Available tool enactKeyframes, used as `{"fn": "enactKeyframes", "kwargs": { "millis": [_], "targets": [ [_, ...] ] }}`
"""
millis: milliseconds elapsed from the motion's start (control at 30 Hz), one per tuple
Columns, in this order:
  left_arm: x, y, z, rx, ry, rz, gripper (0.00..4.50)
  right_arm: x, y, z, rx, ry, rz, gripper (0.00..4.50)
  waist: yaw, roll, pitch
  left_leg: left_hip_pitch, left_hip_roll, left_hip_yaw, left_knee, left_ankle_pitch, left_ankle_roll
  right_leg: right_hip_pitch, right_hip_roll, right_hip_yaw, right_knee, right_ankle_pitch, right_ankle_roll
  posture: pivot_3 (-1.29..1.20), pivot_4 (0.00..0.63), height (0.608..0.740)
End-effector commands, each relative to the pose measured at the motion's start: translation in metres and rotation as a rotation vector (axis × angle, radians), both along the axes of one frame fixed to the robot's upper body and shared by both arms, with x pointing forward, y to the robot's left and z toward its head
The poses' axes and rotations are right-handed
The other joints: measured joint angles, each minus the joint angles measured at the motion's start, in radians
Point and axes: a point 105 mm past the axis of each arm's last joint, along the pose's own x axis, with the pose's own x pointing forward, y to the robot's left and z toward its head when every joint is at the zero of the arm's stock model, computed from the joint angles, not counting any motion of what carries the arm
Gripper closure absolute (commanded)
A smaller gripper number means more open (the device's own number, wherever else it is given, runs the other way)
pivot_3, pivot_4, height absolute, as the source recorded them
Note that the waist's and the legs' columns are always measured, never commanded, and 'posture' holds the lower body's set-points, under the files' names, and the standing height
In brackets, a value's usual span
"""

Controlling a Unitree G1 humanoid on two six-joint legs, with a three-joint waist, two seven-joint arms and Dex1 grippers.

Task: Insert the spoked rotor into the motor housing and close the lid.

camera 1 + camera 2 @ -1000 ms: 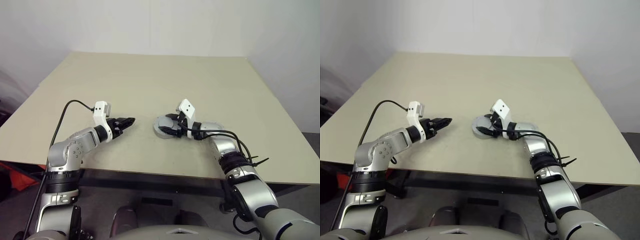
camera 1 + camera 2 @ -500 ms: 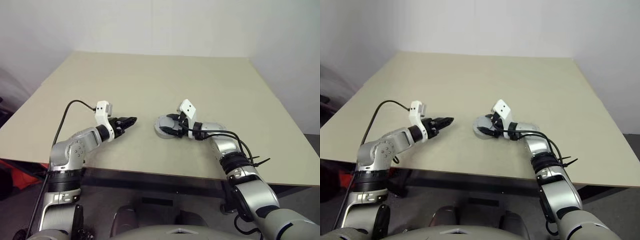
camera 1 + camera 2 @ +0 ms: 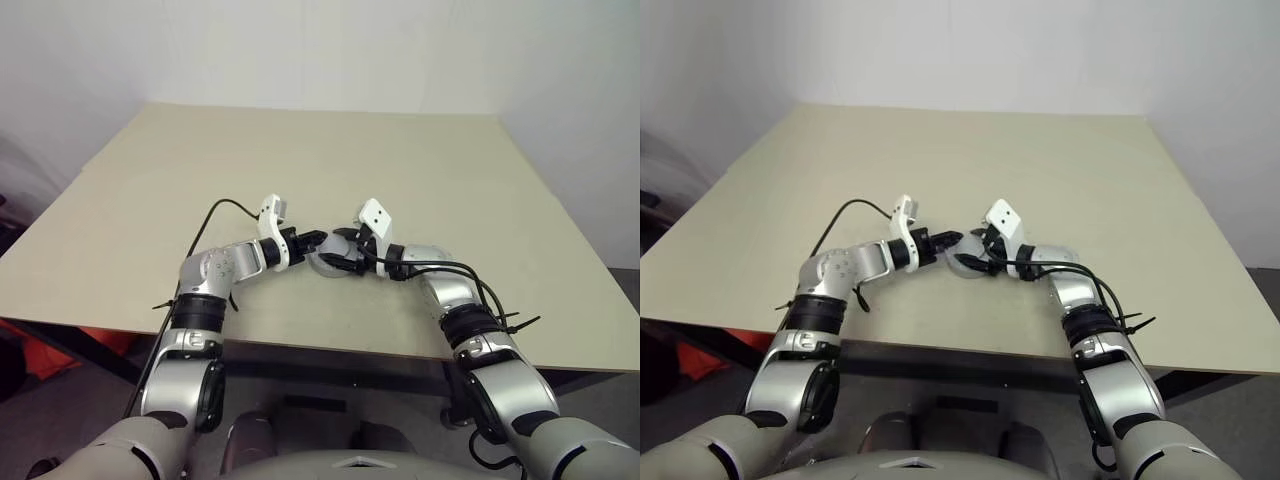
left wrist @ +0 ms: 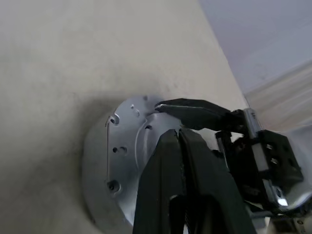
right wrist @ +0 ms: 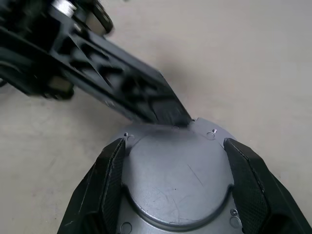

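The counter is a broad, matte, pale beige slab with plain straight edges. Near its front edge the motor housing lies flat, a shallow round body of grey metal.

The task is judged to be near its end. The housing is seen with the lid lying flat over it, so no copper windings and no spoked rotor are visible; the rotor is presumed to be inside, though that cannot be confirmed. What is left appears to be pressing the lid fully home and letting go.

The lid is a smooth grey disc, finely scratched, with a raised round centre, a curved step around it and small screw holes near the rim. Whether it is seated all the way round cannot be told.

The right gripper is set around the housing, its two black jaws spread wide against opposite sides of the rim, so the body is held steady. These jaws are tapered, angular and matte.

The left gripper is brought in from the other side with its jaws pressed together on nothing, and its narrow black tip is laid on the lid's top face near the far edge, just beside one right jaw.
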Motion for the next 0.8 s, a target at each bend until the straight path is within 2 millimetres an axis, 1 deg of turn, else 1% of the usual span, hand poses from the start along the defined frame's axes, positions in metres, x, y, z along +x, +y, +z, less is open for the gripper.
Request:
{"fn": "enactKeyframes", "kwargs": {
  "millis": [33,100,167,233,367,433,533,800],
  "targets": [
    [0.009,-0.014,0.01,0.004,-0.022,-0.032,4.46,-0.01,-0.009,-0.032,-0.078,0.102,-0.015,1.39,0.001,0.0,0.0,0.0,0.0,0.0,0.0,0.0,0.0,0.0,0.0,0.0,0.0,0.0,0.0,0.0,0.0,0.74],
    [0.01,-0.021,-0.001,0.072,0.012,-0.053,4.46,-0.01,-0.009,-0.031,-0.076,0.098,-0.017,1.39,0.001,0.0,0.0,0.0,0.0,0.0,0.0,0.0,0.0,0.0,0.0,0.0,0.0,0.0,0.0,0.0,0.0,0.74],
    [0.011,-0.023,-0.015,0.165,0.048,-0.053,4.46,-0.01,-0.009,-0.03,-0.074,0.094,-0.018,1.39,0.002,0.001,-0.001,0.0,0.0,0.0,0.0,-0.001,0.001,0.001,0.0,0.0,0.0,0.0,0.0,0.0,0.0,0.74],
    [0.011,-0.023,-0.021,0.211,0.081,-0.056,4.46,-0.009,-0.008,-0.029,-0.07,0.089,-0.022,1.39,0.006,0.002,-0.002,0.002,0.0,0.0,0.0,-0.001,0.003,0.004,-0.001,0.0,0.0,0.0,0.0,0.0,0.0,0.74],
    [0.003,-0.023,-0.026,0.205,0.144,-0.11,4.46,-0.008,-0.009,-0.028,-0.066,0.088,-0.028,1.39,0.006,0.002,-0.002,0.011,-0.001,0.001,0.0,-0.002,0.005,0.012,-0.006,0.0,-0.001,0.0,0.001,0.0,0.0,0.74],
    [-0.001,-0.021,-0.027,0.187,0.169,-0.131,4.46,-0.009,-0.009,-0.028,-0.065,0.093,-0.03,1.39,0.006,0.001,-0.002,0.012,-0.001,0.001,-0.002,-0.002,0.005,0.013,-0.006,0.0,-0.002,-0.001,0.001,0.0,0.0,0.74],
    [-0.005,-0.014,-0.029,0.184,0.19,-0.138,4.46,-0.009,-0.01,-0.028,-0.067,0.094,-0.032,1.39,0.003,0.001,-0.002,0.012,-0.001,0.001,-0.005,-0.002,0.005,0.013,-0.005,0.0,-0.003,-0.001,0.002,0.0,0.0,0.74],
    [-0.006,0.002,-0.034,0.188,0.197,-0.103,4.46,-0.007,-0.011,-0.028,-0.076,0.098,-0.043,1.39,0.002,0.001,-0.002,0.011,-0.001,0.001,-0.008,-0.002,0.005,0.013,-0.006,0.0,-0.004,-0.002,0.001,0.0,0.0,0.74]
  ]
}}
